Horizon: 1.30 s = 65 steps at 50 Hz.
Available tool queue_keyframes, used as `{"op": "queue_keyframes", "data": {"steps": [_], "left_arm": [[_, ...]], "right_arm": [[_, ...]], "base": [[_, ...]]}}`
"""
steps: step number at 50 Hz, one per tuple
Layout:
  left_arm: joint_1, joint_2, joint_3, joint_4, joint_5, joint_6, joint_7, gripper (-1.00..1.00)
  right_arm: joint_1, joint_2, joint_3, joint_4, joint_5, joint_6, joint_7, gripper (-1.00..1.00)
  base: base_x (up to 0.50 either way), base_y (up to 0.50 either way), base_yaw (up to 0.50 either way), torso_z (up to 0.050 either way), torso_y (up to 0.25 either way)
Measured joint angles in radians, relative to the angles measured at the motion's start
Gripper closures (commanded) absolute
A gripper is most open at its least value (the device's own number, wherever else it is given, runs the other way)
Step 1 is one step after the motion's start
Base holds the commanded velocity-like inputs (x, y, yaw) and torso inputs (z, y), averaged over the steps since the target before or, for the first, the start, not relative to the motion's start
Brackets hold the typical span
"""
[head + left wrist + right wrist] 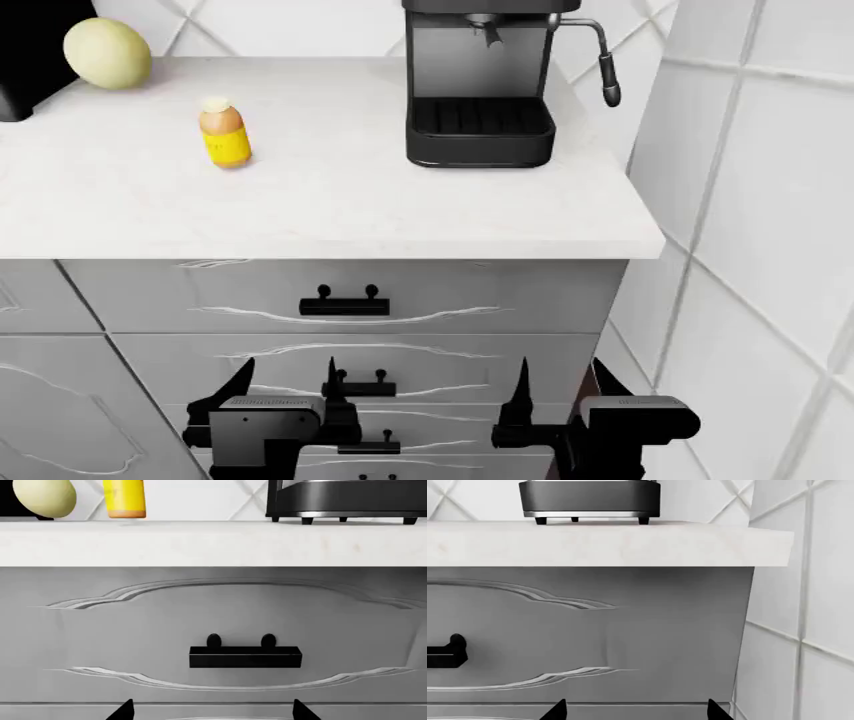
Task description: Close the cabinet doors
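A grey cabinet door [54,420] with a curved moulding shows at the lower left of the head view, cut by the frame edge; whether it stands ajar I cannot tell. Both grippers hover low in front of the drawer stack under the counter. My left gripper [287,385] is open, its black fingertips [125,710] wide apart below the top drawer's black handle [245,656]. My right gripper [561,385] is open too, fingertips [558,710] spread before the drawer front's right end [674,630]. Neither holds anything.
The white counter [334,210] carries a black coffee machine [481,90], a yellow bottle [224,132] and a pale round fruit [107,52]. A tiled wall [747,250] closes in the right side. The stacked drawers have black handles [344,303].
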Motion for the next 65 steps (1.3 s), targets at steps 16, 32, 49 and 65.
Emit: {"op": "queue_keyframes", "data": {"steps": [16,32,49,65], "left_arm": [[0.003,-0.033,0.036,0.005,-0.033,-0.032,-0.043,-1.0],[-0.003,-0.064,0.063,0.021,-0.068,-0.059,-0.073,-1.0],[-0.03,-0.1,0.078,0.066,-0.087,-0.11,-0.101,-1.0],[-0.102,-0.144,0.074,0.265,-0.097,-0.241,-0.132,-1.0]], "right_arm": [[-0.007,0.031,-0.046,-0.009,0.022,0.003,0.05,-1.0],[-0.004,0.059,-0.076,0.001,0.048,0.001,0.094,-1.0],[0.029,0.08,-0.083,-0.045,0.025,0.101,0.187,-1.0],[0.147,0.114,-0.066,-0.283,-0.038,0.401,0.263,-1.0]], "base": [[0.0,0.0,0.0,0.0,0.0],[0.0,0.0,0.0,0.04,0.006],[0.0,0.0,0.0,0.05,0.009],[0.0,0.0,0.0,0.05,0.009]]}}
